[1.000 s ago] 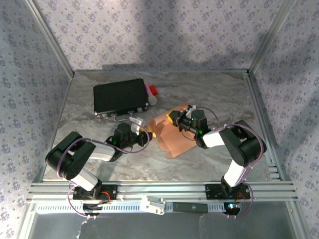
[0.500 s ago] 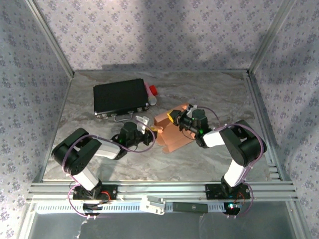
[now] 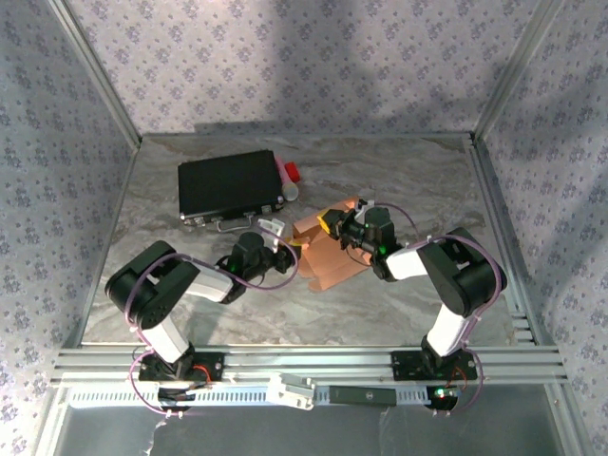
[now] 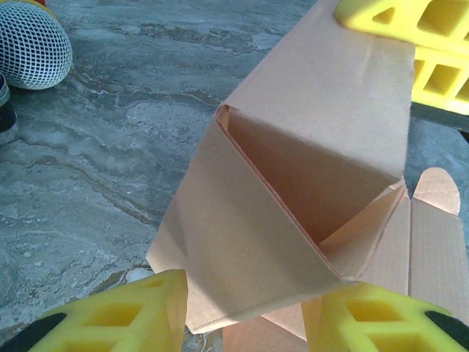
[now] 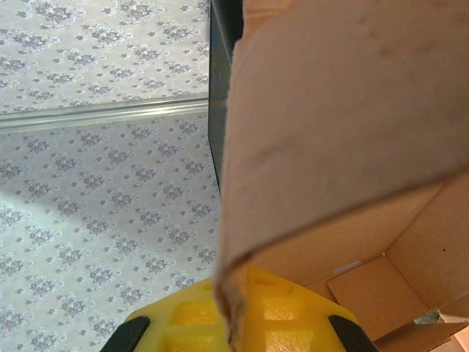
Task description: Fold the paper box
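The paper box [image 3: 328,255] lies near the middle of the surface [image 3: 418,180], a salmon-orange cardboard piece partly folded up. One panel is raised and the flaps are spread flat on its near side. In the left wrist view it shows an open, slanted hollow with a sharp folded edge, and a rounded tab lies flat to the right.

The right gripper [image 3: 332,225] is at the box's far right edge. Its yellow fingers [image 5: 242,315] are closed together on the edge of the raised panel, which runs straight down between them.

The left gripper [image 3: 285,243] meets the box from the left. Its fingers [image 4: 132,315] stand apart, with the box's near corner between them.

Both arms reach in from the near edge of the surface and bend toward the centre.

A black flat case [image 3: 228,185] lies at the far left, a small gap away from the box. A small red and white object [image 3: 289,179] sits just beside its right end. Patterned walls close in the surface on the left, right and far sides.
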`<state>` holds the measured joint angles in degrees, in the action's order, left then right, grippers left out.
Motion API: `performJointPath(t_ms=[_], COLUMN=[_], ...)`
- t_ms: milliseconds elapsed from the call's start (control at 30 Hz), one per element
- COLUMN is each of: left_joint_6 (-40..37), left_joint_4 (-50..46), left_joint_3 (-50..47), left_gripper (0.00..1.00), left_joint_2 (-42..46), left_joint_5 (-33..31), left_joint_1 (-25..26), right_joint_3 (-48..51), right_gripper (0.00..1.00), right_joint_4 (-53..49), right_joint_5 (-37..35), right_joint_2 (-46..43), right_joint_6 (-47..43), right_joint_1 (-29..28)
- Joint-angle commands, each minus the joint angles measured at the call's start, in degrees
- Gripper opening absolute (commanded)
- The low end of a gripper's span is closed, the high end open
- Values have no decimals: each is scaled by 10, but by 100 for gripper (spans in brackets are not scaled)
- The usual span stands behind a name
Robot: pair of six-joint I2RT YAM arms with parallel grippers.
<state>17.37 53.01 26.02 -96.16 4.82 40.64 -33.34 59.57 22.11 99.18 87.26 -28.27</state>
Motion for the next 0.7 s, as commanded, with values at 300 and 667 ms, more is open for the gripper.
performJointPath(t_ms=[300, 667], left_joint_6=[3, 17], left_joint_4=[54, 64], left_joint_3=[21, 31], left_gripper=[46, 46], left_joint_2=[-36, -45], left_joint_5=[-42, -61], left_joint_1=[11, 20], right_joint_3=[4, 2], right_gripper=[0, 0], right_joint_4=[67, 54], right_joint_5=[-5, -16], right_joint_2=[52, 43], right_joint_6=[-8, -7], right_joint_1=[-5, -8])
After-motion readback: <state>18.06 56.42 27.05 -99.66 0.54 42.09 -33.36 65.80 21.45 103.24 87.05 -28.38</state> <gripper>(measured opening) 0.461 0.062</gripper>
